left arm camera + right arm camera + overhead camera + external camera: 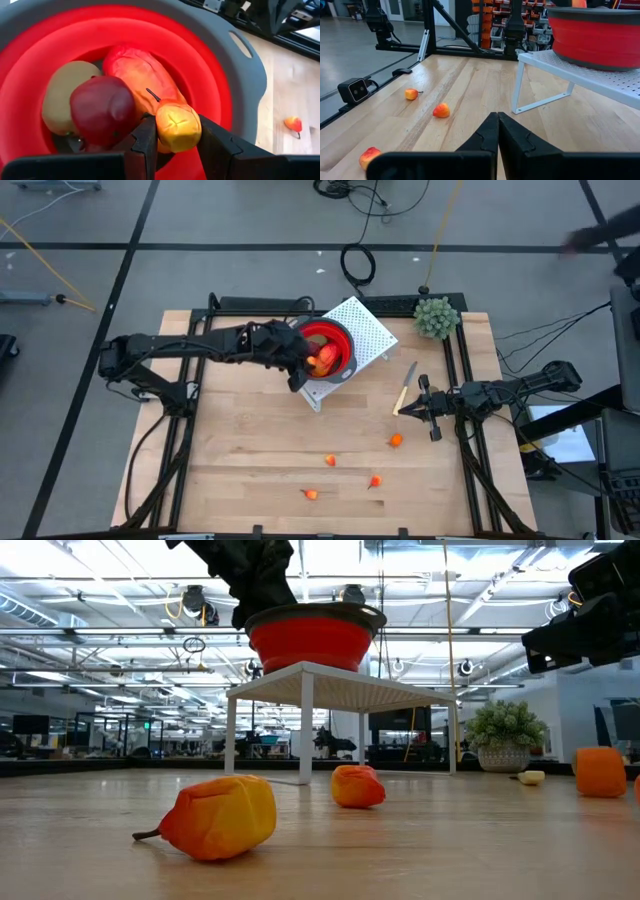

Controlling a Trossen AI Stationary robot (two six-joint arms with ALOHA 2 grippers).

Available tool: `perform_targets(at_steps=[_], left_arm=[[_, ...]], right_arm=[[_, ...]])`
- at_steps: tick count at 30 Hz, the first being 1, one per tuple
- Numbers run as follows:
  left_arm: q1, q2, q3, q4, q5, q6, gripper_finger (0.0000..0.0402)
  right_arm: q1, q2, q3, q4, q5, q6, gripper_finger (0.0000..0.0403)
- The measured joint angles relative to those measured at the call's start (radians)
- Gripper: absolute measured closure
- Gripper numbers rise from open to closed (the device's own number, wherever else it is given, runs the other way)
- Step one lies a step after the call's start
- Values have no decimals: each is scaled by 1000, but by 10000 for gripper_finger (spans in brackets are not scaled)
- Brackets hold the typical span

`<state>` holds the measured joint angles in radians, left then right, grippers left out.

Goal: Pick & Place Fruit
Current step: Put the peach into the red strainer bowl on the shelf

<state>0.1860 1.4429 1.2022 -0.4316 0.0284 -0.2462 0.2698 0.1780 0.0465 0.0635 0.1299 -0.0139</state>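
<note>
Left hand (172, 145) gripping small orange fruit (178, 126) over red bowl (220, 90), right hand (497, 131) shut, empty.

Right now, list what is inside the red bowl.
The red bowl holds a long red-and-yellow fruit, a dark red ball and a pale brown oval. The left gripper holds a small orange-yellow fruit over them. The bowl's bottom is partly covered.

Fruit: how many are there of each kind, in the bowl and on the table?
Small orange fruit on the table: 4
Small orange fruit in the left claw: 1
Long red-and-yellow fruit: 1
Dark red ball: 1
Brown oval: 1
Total: 8
</note>
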Motion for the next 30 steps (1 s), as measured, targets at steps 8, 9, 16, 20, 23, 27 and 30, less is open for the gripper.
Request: perform_targets(at_steps=[8, 9, 16, 20, 23, 27, 30], left_arm=[[5, 0, 0, 1, 0, -19, 287], [5, 0, 0, 1, 0, -22, 284], [6, 0, 0, 3, 0, -25, 216], [5, -4, 0, 20, 0, -25, 179], [5, -27, 0, 47, -1, -27, 162], [0, -76, 0, 77, -2, -90, 151], [-21, -116, 0, 79, -3, -133, 155]], right_arm=[[0, 0, 0, 0, 0, -1, 403], [0, 0, 0, 0, 0, -1, 403], [0, 0, 0, 0, 0, -1, 403], [0, 0, 0, 5, 0, -1, 403], [0, 0, 0, 24, 1, -1, 403], [0, 0, 0, 65, 1, 2, 403], [0, 0, 0, 100, 1, 2, 403]])
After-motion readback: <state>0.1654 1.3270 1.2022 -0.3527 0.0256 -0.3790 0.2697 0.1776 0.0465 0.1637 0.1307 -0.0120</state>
